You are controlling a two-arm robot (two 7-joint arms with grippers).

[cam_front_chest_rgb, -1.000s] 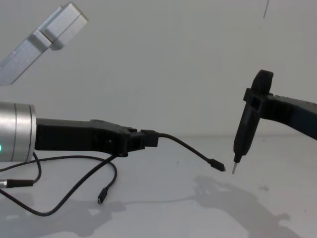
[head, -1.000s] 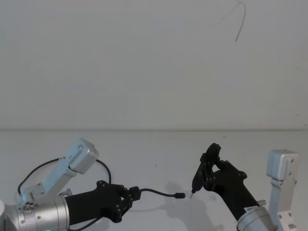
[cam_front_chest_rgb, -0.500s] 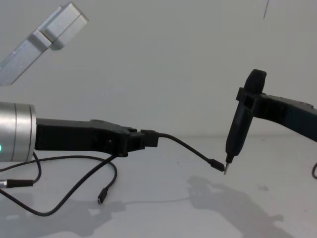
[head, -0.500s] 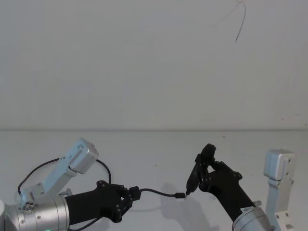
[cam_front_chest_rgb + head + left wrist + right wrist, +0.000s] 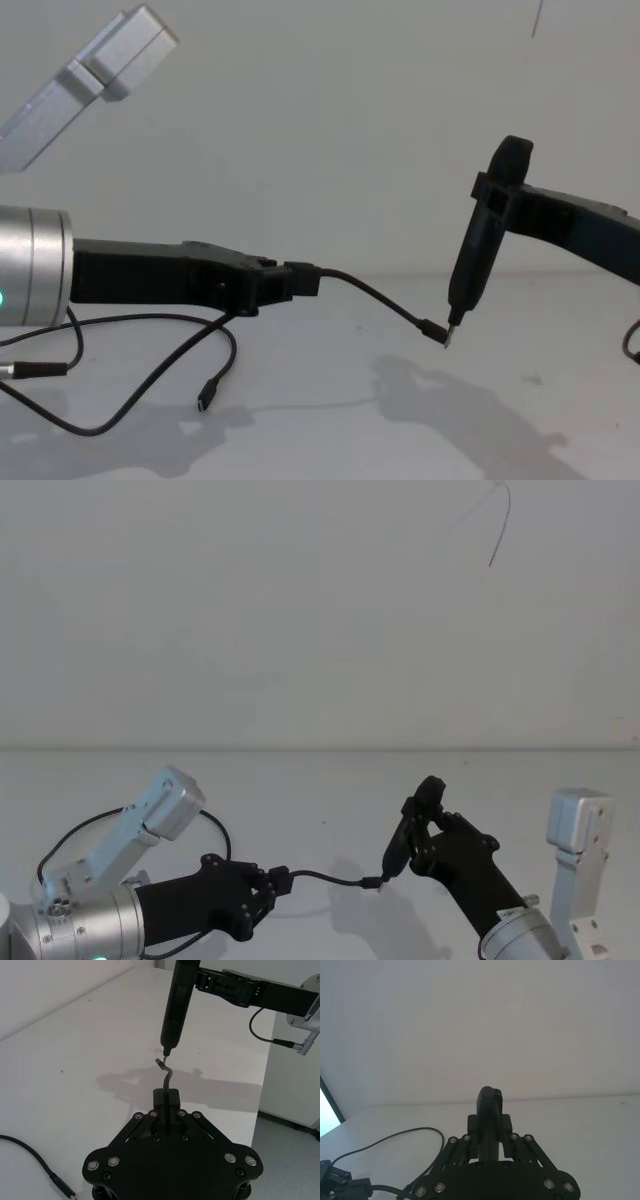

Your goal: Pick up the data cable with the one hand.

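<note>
- Where the left end effector (image 5: 300, 281) reaches in from the left in the chest view, its short jaws are pressed together on the data cable (image 5: 375, 297), clamping the cord a little way back from one plug.
- The clamped stretch of the data cable runs forward from the jaws, sags slightly and ends in a small plug (image 5: 433, 332) held clear above the white tabletop (image 5: 330, 420).
- The rest of the cord hangs down behind the jaws, loops over the tabletop and ends in a second plug (image 5: 204, 398).
- The left arm lies low and nearly level, its silver cylinder (image 5: 35, 265) at the view's left edge.
- The right end effector (image 5: 490, 1147) is closed around a black tool (image 5: 482, 240) with a pointed metal tip.
- The tool is held nearly upright, slightly tilted, its tip touching or just beside the raised plug; contact cannot be confirmed.
- The right arm comes in from the right, angled up.
</note>
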